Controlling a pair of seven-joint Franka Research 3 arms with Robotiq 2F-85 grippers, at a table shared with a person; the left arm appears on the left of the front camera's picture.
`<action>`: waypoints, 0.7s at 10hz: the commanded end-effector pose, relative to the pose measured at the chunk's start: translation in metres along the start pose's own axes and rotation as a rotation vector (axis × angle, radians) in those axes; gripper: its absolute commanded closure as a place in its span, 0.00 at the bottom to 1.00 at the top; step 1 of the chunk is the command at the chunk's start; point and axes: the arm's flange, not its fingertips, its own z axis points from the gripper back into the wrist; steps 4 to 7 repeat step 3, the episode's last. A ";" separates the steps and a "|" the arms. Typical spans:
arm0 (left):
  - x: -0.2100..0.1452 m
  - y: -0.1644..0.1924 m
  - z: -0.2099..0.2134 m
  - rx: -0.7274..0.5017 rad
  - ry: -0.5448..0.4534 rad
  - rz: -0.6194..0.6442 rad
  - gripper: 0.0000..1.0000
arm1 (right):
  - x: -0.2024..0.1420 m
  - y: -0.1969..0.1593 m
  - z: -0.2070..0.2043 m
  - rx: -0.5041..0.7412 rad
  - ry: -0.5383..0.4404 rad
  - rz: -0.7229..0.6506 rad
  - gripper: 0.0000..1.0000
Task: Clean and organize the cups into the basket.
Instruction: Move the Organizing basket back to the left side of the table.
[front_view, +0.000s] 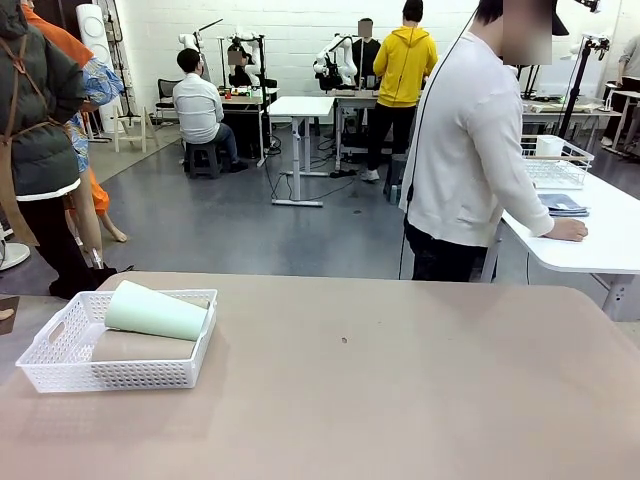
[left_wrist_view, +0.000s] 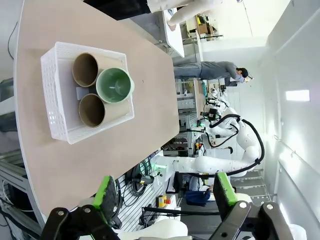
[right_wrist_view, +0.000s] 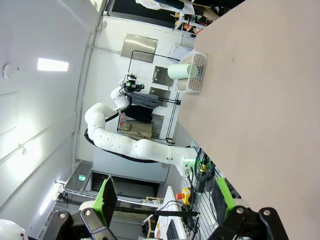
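The white lattice basket stands on the table's left side. A pale mint-green cup lies on its side across the top, over a brown cup. From the left wrist view the basket holds two brown cups side by side, with the green cup resting on them, all mouths facing the camera. My left gripper hangs open well off the table edge, holding nothing. My right gripper is open too, far from the basket and the green cup.
The beige table stretches wide to the right of the basket. A person stands beyond the far edge, one hand on a neighbouring white table that carries a wire basket.
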 end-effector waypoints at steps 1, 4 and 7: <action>-0.001 0.000 0.001 0.001 -0.004 0.002 0.00 | -0.002 0.001 -0.003 -0.002 0.003 0.002 0.00; -0.001 0.000 0.001 0.001 -0.004 0.002 0.00 | -0.002 0.001 -0.003 -0.002 0.003 0.002 0.00; -0.001 0.000 0.001 0.001 -0.004 0.002 0.00 | -0.002 0.001 -0.003 -0.002 0.003 0.002 0.00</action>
